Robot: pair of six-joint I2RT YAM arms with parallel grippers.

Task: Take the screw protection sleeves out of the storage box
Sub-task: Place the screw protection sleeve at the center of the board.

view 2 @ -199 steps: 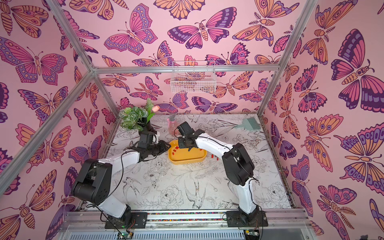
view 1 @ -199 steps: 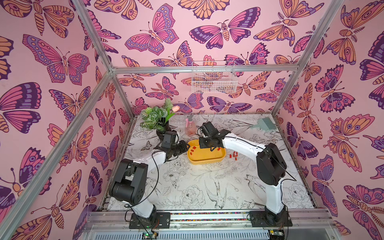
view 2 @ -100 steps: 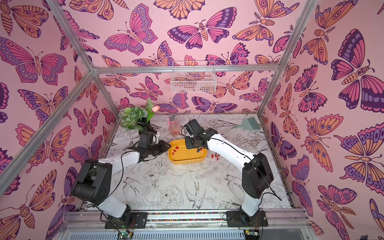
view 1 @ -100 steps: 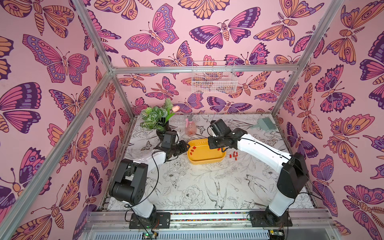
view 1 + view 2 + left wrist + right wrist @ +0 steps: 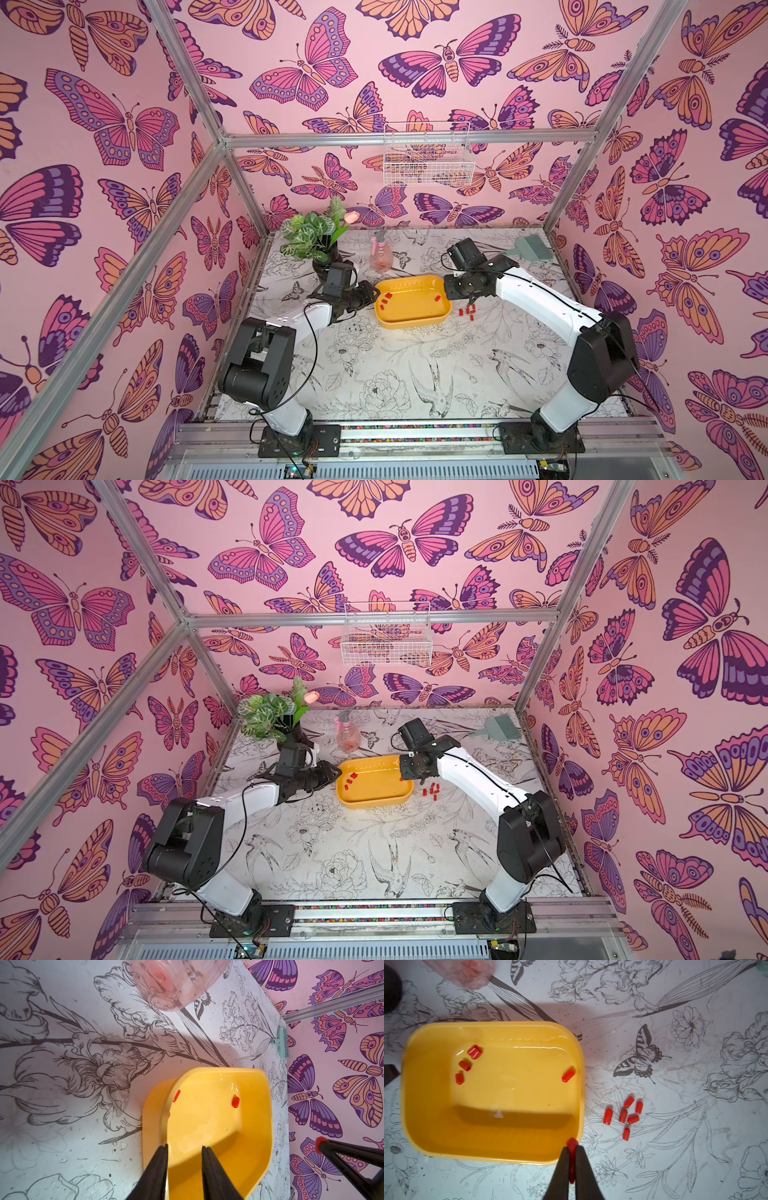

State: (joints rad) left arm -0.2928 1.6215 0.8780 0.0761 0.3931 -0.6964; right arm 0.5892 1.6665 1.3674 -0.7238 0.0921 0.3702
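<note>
Right gripper [image 5: 572, 1150] jaws pinched sleeve [image 5: 572, 1145], lower frame; left gripper [image 5: 185, 1148] jaws part-open, straddling box [image 5: 268, 1105] rim. Sleeves tiny, light, rubbery: pinch mid-body.

Floral-printed table [image 5: 374, 374] bears yellow box [image 5: 415, 322], red sleeves [image 5: 468, 311], plant [image 5: 309, 237], bottle [image 5: 381, 255].

Pink butterfly wallpaper [image 5: 124, 124] covers every wall inside an aluminium frame [image 5: 407, 139], a white wire basket [image 5: 428, 160] hangs at the back, and the tabletop [image 5: 395, 374] bears black-line flowers and birds.
</note>
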